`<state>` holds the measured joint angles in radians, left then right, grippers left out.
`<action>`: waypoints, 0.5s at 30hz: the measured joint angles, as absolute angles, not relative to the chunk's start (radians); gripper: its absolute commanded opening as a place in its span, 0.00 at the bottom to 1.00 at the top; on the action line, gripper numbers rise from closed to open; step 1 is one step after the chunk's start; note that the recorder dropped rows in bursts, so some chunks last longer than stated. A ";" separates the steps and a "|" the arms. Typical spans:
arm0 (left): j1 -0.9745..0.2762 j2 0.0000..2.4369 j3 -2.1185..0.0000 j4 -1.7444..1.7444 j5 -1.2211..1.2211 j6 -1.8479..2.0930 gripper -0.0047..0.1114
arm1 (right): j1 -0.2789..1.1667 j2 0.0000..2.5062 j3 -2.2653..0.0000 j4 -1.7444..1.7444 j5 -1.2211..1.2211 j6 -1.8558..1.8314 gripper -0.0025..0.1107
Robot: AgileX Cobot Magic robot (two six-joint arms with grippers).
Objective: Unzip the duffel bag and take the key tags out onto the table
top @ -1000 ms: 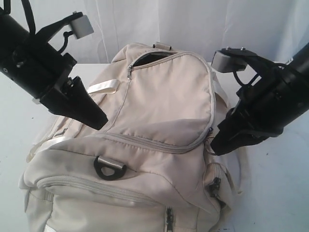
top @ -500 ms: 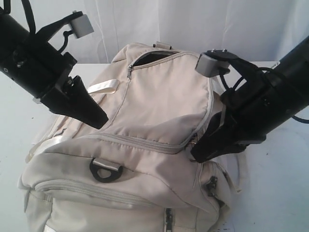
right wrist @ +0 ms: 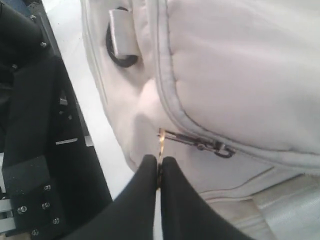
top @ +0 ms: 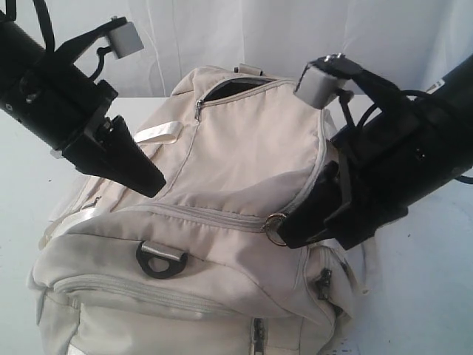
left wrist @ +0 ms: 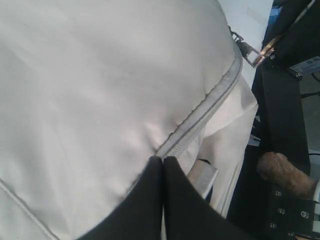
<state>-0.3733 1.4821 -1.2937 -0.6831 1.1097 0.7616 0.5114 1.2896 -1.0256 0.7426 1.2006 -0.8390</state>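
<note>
Your right claw, clenched on the zip-pull ring, sits at 4 o'clock on the duffel bag. Your left claw, clenched shut with its tips just above the fabric, sits at 9 o'clock. The bag lies mid-bench.

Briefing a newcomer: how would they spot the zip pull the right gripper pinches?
On the cream duffel bag, follow the curved zip edging its top panel to the right gripper. The pull ends in a thin metal ring, unlike the black D-ring.
</note>
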 measured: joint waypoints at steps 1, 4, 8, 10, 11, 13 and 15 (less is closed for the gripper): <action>-0.373 1.482 -1.294 -0.683 1.110 0.762 0.04 | 0.518 1.279 -1.026 0.749 1.201 -0.839 0.02; -0.373 1.482 -1.294 -0.683 1.108 0.762 0.04 | 0.553 1.262 -1.026 0.763 1.203 -0.830 0.02; -0.373 1.482 -1.294 -0.686 1.108 0.762 0.04 | 0.631 1.261 -1.026 0.767 1.192 -0.806 0.02; -0.373 1.482 -1.294 -0.686 1.108 0.762 0.04 | 0.666 1.261 -1.026 0.767 1.186 -0.803 0.02; -0.373 1.482 -1.294 -0.686 1.110 0.762 0.04 | 0.680 1.261 -1.026 0.769 1.184 -0.801 0.02; -0.373 1.482 -1.294 -0.686 1.110 0.762 0.04 | 0.703 1.261 -1.026 0.773 1.180 -0.801 0.02; -0.373 1.482 -1.294 -0.686 1.110 0.762 0.04 | 0.717 1.261 -1.026 0.775 1.176 -0.801 0.02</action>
<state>-0.3733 1.4821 -1.2937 -0.6857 1.1100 0.7616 0.7168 1.2608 -1.0256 0.7747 1.1758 -0.8007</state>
